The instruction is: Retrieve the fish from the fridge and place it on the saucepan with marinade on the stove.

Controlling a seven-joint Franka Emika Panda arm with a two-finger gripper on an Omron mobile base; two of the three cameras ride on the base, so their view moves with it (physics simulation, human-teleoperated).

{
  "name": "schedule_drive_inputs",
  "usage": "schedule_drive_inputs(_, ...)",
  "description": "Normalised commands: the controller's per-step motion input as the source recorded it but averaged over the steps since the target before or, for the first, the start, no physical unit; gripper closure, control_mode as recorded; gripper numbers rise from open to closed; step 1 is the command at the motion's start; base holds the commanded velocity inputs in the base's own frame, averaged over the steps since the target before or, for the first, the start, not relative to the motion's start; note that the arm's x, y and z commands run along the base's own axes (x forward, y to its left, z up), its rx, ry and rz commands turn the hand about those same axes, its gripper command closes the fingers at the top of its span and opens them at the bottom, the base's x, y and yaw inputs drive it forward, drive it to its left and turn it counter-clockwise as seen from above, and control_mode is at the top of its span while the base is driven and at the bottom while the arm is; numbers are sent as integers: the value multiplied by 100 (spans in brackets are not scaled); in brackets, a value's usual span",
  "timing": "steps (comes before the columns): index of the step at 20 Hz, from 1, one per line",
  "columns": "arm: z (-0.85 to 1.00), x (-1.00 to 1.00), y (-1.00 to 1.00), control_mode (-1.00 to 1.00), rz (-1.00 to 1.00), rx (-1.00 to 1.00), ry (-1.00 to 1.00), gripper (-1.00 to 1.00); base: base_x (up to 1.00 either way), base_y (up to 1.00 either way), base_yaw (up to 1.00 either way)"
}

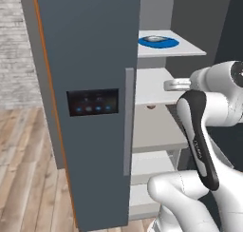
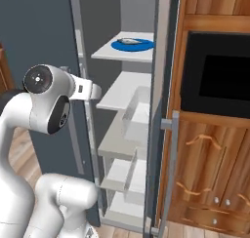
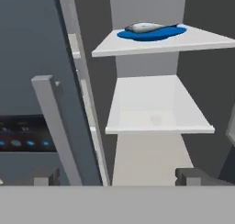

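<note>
**Fridge open, fish waiting on the top shelf**

The fridge (image 1: 90, 107) has its right door swung aside, exposing white shelves. The fish (image 3: 144, 27) lies on a blue plate (image 3: 153, 34) on the upper shelf (image 3: 183, 42), above the hand. The end effector (image 3: 117, 177) is released, fingers spread wide and empty, aimed into the compartment, likely readying a reach upward
</note>
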Motion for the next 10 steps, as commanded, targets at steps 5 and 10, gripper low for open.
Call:
schedule_drive_inputs(5, 0, 0, 0, 100, 0, 0, 0, -100, 29, -54, 0)
schedule_drive_inputs(10, 0, 0, 0, 100, 0, 0, 0, -100, 51, -37, 0)
